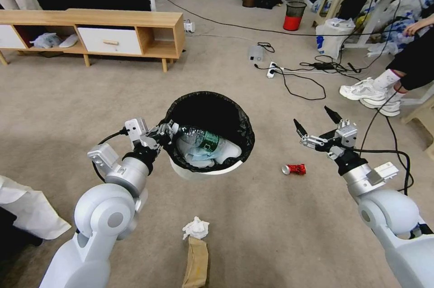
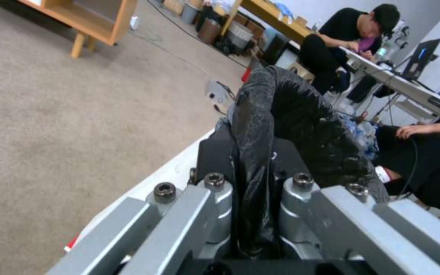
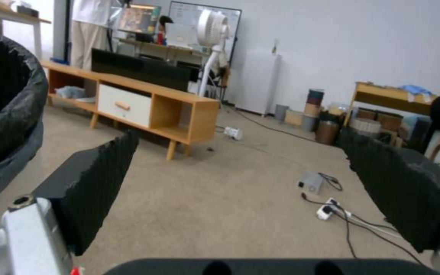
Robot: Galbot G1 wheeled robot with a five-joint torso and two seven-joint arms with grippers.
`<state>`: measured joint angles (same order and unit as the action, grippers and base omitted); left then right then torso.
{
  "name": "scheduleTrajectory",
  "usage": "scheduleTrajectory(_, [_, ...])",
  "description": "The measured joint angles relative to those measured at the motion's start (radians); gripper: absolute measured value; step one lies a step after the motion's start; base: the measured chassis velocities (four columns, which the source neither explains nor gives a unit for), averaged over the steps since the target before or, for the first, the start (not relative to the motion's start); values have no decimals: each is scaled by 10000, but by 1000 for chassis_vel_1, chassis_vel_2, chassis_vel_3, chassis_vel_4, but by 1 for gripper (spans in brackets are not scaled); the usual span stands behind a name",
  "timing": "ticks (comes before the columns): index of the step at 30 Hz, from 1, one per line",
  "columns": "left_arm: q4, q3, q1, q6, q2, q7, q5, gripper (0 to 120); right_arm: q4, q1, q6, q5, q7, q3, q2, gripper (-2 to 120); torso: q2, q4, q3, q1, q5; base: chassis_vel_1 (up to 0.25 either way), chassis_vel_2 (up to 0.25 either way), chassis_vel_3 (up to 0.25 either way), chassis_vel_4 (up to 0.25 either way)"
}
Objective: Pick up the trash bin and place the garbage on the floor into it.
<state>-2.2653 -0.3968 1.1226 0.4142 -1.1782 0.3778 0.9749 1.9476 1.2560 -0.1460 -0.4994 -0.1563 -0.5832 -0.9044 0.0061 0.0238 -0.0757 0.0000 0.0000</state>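
Clamped on the near-left rim of the trash bin [image 1: 205, 132], the left gripper [image 1: 163, 136] holds it off the carpet with a green-labelled bottle [image 1: 203, 139] inside, while the right gripper [image 1: 318, 127] hangs spread apart above the crushed red can [image 1: 294, 169].

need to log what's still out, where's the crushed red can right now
In the head view the crushed red can lies on the carpet, right of the trash bin and just below-left of the open right gripper, nothing touching it.
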Motion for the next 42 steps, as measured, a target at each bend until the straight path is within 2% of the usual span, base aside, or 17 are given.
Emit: scheduleTrajectory(42, [188,44,-160,19,-36,50,108,7,-255,-271,-80,41,-38,195,-83,100,0,1,0,0,0,0,0,0,0])
